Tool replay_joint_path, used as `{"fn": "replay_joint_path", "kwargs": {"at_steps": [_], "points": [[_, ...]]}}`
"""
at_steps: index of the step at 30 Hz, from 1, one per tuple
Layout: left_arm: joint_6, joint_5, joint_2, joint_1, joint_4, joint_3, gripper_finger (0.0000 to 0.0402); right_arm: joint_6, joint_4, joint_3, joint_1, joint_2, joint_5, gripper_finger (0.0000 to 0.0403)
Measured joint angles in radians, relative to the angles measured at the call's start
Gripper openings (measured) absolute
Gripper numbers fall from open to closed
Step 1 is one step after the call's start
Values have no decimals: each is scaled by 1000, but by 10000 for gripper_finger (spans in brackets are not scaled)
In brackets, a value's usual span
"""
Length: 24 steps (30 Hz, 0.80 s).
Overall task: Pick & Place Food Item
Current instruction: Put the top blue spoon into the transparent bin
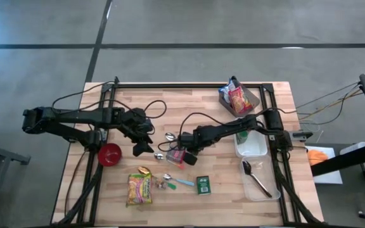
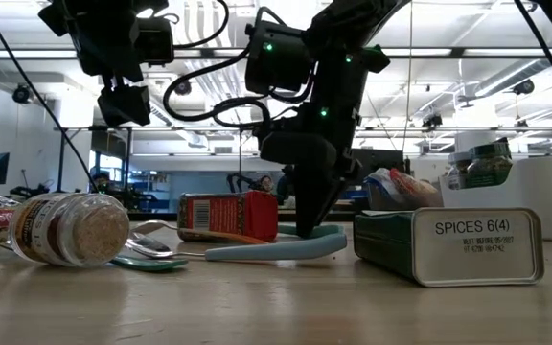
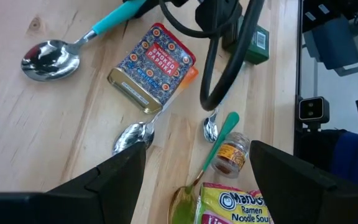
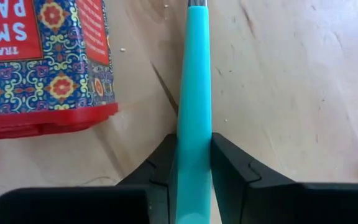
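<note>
R gripper (image 4: 194, 163) clamps teal spoon handle (image 4: 195, 74) beside paprika tin (image 4: 39, 62); L gripper (image 3: 194, 171) hangs open, holding nothing.

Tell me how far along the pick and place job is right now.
Early stage. Nothing looks newly placed. The right gripper has closed on the teal spoon handle beside the paprika tin, still on the table. The left gripper waits open. Lifting and placing remain.

Teal-handled spoon (image 4: 194, 93) lying flat on wood, just beside red smoked paprika tin (image 4: 39, 59).
</note>
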Motion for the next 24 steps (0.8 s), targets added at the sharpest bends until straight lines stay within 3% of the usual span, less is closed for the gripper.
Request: {"fn": "replay_joint_path", "kwargs": {"at_steps": [10, 17, 24], "points": [[0, 0, 0, 0, 0, 0, 289, 35, -38, -7, 0, -53, -20, 59], [0, 0, 0, 0, 0, 0, 289, 82, -97, -6, 1, -172, -21, 59], [0, 0, 0, 0, 1, 0, 289, 233, -214, -21, 20, -325, -16, 59]]}}
